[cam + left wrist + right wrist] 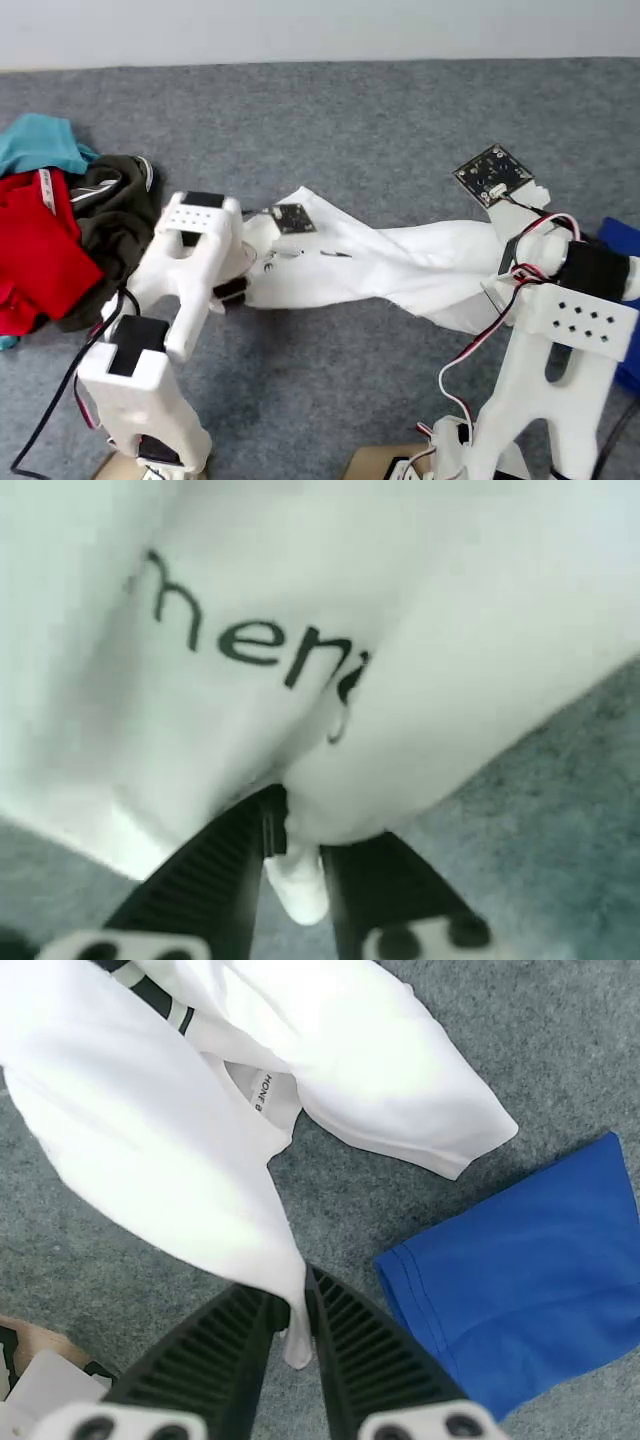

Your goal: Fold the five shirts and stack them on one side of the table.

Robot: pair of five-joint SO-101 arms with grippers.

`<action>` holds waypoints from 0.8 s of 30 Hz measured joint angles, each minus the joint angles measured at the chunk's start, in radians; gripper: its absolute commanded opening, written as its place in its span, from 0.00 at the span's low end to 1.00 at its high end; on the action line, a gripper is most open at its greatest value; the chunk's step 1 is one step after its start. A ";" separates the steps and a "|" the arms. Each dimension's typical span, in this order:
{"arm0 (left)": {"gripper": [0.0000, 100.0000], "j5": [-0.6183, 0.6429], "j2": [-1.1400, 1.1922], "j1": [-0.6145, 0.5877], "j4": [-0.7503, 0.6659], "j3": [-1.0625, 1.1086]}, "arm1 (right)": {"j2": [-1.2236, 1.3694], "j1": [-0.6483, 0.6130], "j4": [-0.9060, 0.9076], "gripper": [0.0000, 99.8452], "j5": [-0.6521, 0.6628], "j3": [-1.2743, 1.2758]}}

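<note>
Grey felt surface (pale wall behind it)

The high view looks steeply down over the whole grey table, the left wrist view peers past the left gripper from hard against the white shirt, the right wrist view past the right gripper from slightly farther, and all three share that shirt.

White shirt stretched mid-table (black lettering), shirt heap left, blue shirt right
</note>
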 measured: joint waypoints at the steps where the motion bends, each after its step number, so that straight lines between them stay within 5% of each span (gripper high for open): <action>1: 0.00 0.000 -0.015 0.000 0.031 -0.031 | 0.000 0.002 0.000 0.01 0.000 -0.017; 7: 0.01 0.034 -0.249 0.000 0.169 -0.236 | -0.002 0.002 0.026 0.01 0.000 -0.180; 19: 0.01 0.348 -0.572 0.000 0.181 -0.617 | -0.002 0.008 0.028 0.01 -0.078 -0.631; 24: 0.01 0.407 -0.621 0.000 0.183 -0.790 | -0.011 0.110 0.012 0.01 -0.081 -0.829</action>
